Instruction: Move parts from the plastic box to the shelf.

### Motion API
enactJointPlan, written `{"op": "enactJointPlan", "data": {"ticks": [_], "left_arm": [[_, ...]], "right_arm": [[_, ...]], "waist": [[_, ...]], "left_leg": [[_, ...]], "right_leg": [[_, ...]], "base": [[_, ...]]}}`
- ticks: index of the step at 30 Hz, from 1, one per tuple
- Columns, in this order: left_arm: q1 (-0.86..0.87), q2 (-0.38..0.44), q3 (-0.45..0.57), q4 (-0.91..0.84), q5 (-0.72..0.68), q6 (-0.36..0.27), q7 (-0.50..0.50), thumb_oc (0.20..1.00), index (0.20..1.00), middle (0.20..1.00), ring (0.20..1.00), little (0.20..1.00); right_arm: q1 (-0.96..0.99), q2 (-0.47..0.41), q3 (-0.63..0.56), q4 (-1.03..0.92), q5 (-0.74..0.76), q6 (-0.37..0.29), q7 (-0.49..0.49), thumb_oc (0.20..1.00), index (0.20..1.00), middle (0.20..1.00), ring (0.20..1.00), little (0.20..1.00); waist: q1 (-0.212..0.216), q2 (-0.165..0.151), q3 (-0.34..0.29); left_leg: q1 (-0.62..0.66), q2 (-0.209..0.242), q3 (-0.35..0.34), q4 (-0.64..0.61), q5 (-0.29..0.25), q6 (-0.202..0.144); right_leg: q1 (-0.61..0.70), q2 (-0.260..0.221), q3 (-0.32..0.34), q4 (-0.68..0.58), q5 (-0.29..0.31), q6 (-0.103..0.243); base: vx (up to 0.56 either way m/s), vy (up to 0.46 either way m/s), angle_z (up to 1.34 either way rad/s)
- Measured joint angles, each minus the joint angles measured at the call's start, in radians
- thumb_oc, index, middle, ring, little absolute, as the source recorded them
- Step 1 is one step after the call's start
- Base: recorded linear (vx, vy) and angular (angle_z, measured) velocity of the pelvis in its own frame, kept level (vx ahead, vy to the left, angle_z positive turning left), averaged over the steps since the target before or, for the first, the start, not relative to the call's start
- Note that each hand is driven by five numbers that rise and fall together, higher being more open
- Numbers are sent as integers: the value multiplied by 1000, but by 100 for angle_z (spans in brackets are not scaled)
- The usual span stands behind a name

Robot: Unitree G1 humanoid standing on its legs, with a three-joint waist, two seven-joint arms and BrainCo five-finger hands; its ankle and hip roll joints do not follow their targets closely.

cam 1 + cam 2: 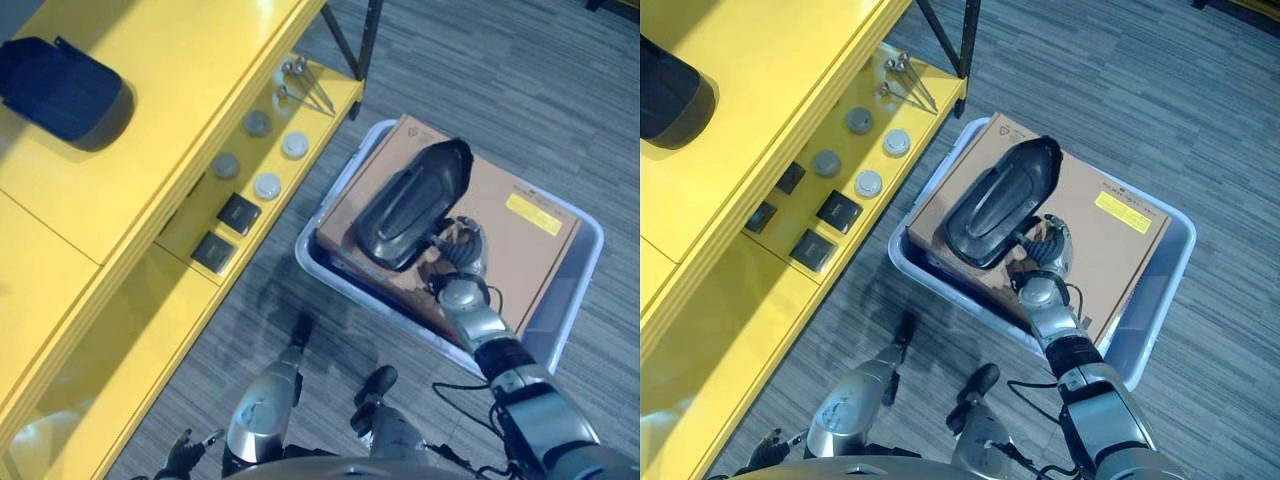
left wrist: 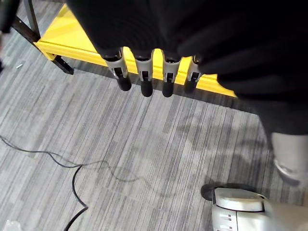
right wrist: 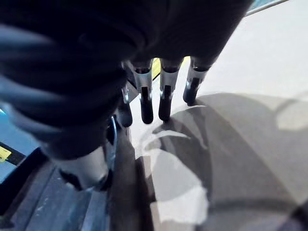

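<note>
A long black moulded part (image 1: pixel 410 205) lies on a brown cardboard box (image 1: pixel 520 250) inside the pale plastic box (image 1: pixel 305 250) on the carpet. My right hand (image 1: pixel 460 250) is at the part's near end. Its fingers (image 3: pixel 147 103) are straight, with their tips over the cardboard beside the part's edge, and the thumb is off to one side. To the left stands the yellow shelf (image 1: pixel 200 60), with another black part (image 1: pixel 65 90) on its top level. My left hand (image 1: pixel 190 452) hangs low beside the shelf, its fingers (image 2: pixel 144 77) straight and holding nothing.
The shelf's lower level holds round grey discs (image 1: pixel 268 185), four black square blocks (image 1: pixel 238 213) and some bolts (image 1: pixel 300 80). A dark shelf leg (image 1: pixel 365 50) stands just past the box. Grey carpet lies between box and shelf.
</note>
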Motion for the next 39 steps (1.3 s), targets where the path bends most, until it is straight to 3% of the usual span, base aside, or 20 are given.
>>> {"op": "enactJointPlan", "data": {"ticks": [14, 20, 24, 33, 39], "left_arm": [[-5, -7, -23, -1, 0, 13, 3, 1000, 1000, 1000, 1000, 1000], [-5, -8, -21, -1, 0, -7, 22, 1000, 1000, 1000, 1000, 1000], [-3, -8, 18, -24, 0, -35, 23, 1000, 1000, 1000, 1000, 1000], [33, 0, 59, -141, -11, -94, 20, 1000, 1000, 1000, 1000, 1000], [61, 24, 60, -395, -60, -100, -27, 1000, 1000, 1000, 1000, 1000]], "right_arm": [[15, -26, -3, -1, 8, -18, -4, 200, 200, 200, 200, 200], [41, -20, -25, -9, 87, -49, -41, 200, 200, 200, 200, 200], [124, -21, -116, -158, 123, -56, -46, 200, 200, 200, 200, 200], [230, -23, -209, -281, 142, -79, -41, 200, 200, 200, 200, 200], [331, 19, -207, -330, 141, -64, -32, 200, 200, 200, 200, 200]], "waist": [[-6, 37, -22], [-11, 43, -32], [-27, 44, -38], [-66, -13, -128], [-99, -40, -196]], "left_leg": [[7, -2, 4, 13, 2, -11], [35, -2, 4, -2, 0, -10], [70, -3, 4, -4, -1, -10], [158, 1, 58, -38, -23, 7], [229, 4, 86, -64, -31, 4]], "right_leg": [[-3, -11, 9, 38, -16, -2], [30, -10, 13, 31, -18, -1], [67, -10, 22, 28, -20, 3], [137, -9, 76, -4, -30, 12], [194, -3, 96, -29, -31, 14]], "base": [[-6, 1, 0], [46, -39, 2], [82, -47, 10], [88, -56, -14], [80, -79, -13]]}}
